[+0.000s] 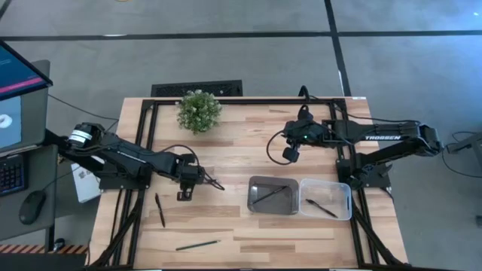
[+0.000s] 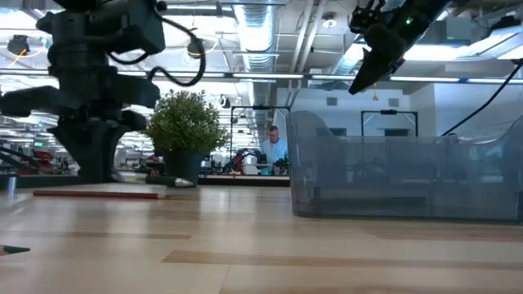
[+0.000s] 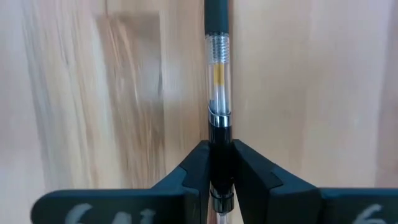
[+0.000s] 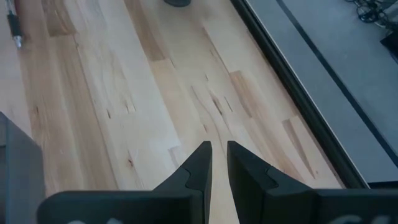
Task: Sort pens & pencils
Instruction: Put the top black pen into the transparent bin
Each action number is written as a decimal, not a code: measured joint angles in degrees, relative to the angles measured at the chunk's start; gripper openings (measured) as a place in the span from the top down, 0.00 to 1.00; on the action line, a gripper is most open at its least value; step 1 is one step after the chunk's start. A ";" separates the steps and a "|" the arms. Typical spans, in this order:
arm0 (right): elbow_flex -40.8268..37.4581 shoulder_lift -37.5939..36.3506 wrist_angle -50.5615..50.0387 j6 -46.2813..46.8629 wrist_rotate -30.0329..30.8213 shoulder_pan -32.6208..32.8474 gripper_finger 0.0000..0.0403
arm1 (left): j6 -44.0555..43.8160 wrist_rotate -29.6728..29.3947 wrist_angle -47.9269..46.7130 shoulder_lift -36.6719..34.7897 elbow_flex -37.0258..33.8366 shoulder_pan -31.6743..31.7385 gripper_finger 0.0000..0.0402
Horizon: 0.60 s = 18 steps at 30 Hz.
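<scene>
Left gripper (image 1: 203, 181) has a pen (image 3: 218, 106) pinched; right gripper (image 4: 219, 155) parked high with nothing in it.

From my end: left wrist view shows the left fingers (image 3: 196, 167) pressed onto the pen's lower barrel, clear section and black grip sticking out ahead over bare wood. Overhead, that gripper sits mid-table, left of the plastic tray (image 1: 254, 203). Tray holds one thin pencil (image 1: 269, 194) lying diagonally. Clear bin (image 1: 343, 188) just right of it, touching or nearly, holds one black pen (image 1: 321, 208). Still loose on the table: another black pen (image 1: 160, 210) near the left edge and a pencil (image 1: 198, 245) by the front edge. Right fingers nearly together, narrow gap, well above the wood behind the tray. Potted plant (image 1: 199, 111) at the back edge.
</scene>
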 joint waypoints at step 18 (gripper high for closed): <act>0.00 0.00 -0.25 2.83 -0.80 1.01 0.82 | 17.31 -5.78 13.35 -0.06 12.36 8.04 0.89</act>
